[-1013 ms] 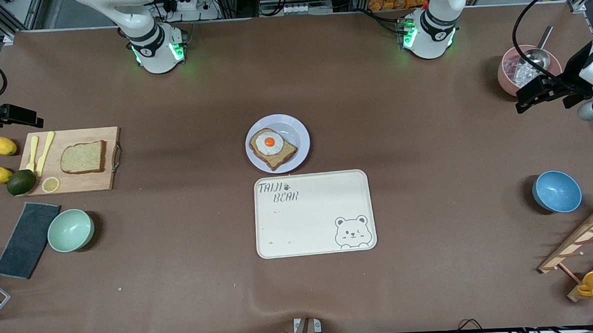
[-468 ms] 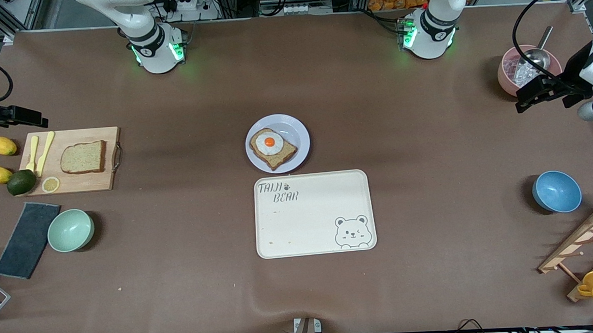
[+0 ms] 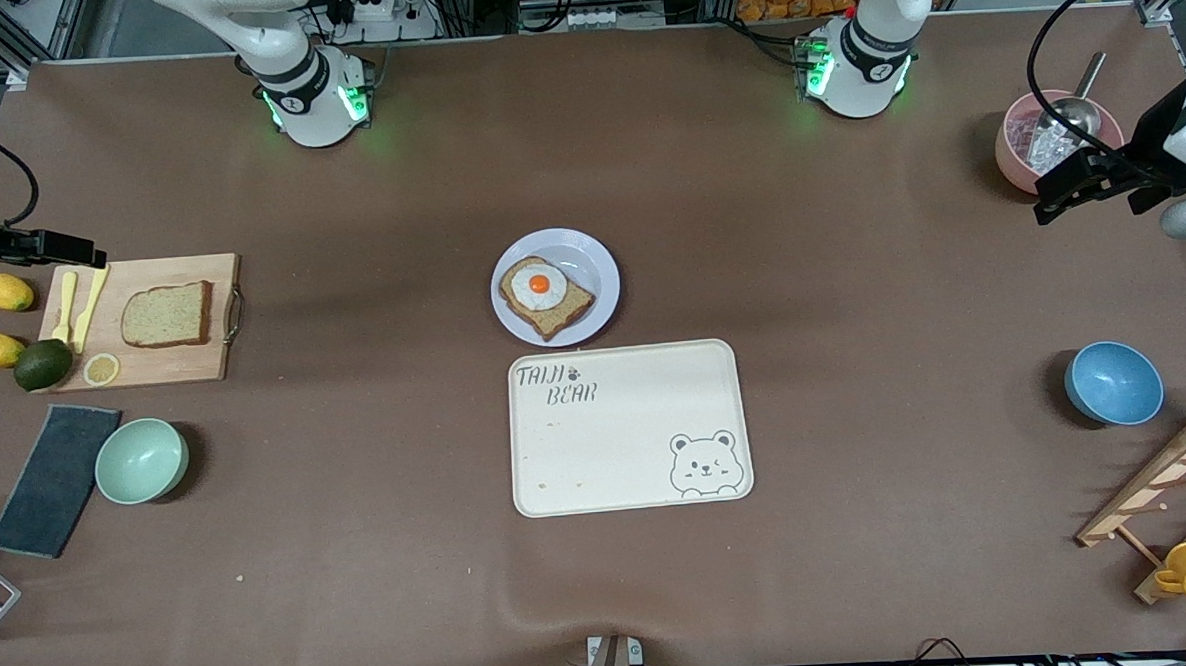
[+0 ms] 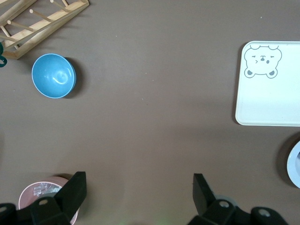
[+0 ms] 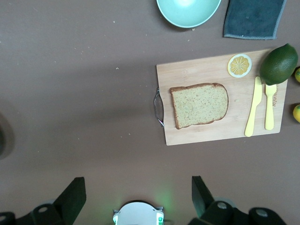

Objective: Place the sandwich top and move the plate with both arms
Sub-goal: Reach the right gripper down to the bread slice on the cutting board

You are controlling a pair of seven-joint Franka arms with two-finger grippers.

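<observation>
On the cutting board point(image 5: 220, 98), the sandwich top point(image 5: 199, 105) lies untouched; the front view alone shows the whole plate point(image 3: 555, 286); the left pincer point(image 4: 136, 194) and the right pincer point(image 5: 136, 194) both gape wide.

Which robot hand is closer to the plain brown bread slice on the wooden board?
Right. The right gripper hangs by the board's edge, near the plain brown bread slice; the left gripper is beside the pink bowl.

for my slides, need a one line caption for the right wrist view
Open right gripper above a plain brown bread slice on a wooden cutting board.
</observation>
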